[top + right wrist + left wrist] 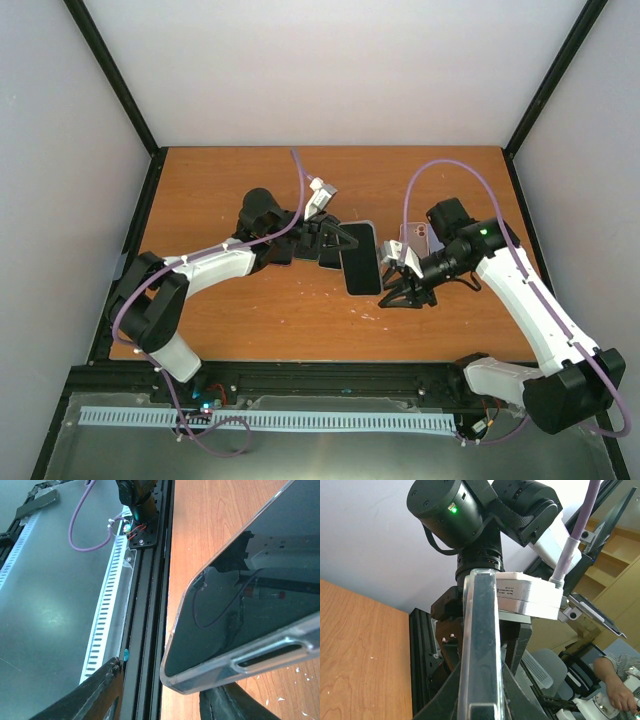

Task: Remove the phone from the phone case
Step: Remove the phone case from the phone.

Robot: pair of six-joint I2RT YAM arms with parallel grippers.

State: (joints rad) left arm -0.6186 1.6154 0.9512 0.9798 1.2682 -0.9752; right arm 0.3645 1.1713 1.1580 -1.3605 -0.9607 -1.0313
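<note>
On the left, I'm holding the left gripper [322, 237] pinched onto the left edge of the phone [361, 258]. Through the left wrist camera the clear case [479, 645] is showing edge-on, squeezed front and back between the dark fingers [442, 700]. The phone is sitting inside that case in the air above the middle of the table [250, 320], screen up. In the right wrist view its near corner is riding high above the wood.

Further right, the right gripper [400, 296] is hanging at the phone's lower right corner with its jaws spread. In its own camera the case corner is lying between the two fingers [95, 695] with a gap showing on one side, so it is gripping nothing.

I'm judging this as the set-up for the separation: one arm is anchoring and the other is lining up on a corner, with the phone fully seated. The next move is calling for the right fingers to catch only the clear lip at that corner and peel it back. The left pinch is likely clamping phone and case together, so I'm expecting to have to shift it.
</note>
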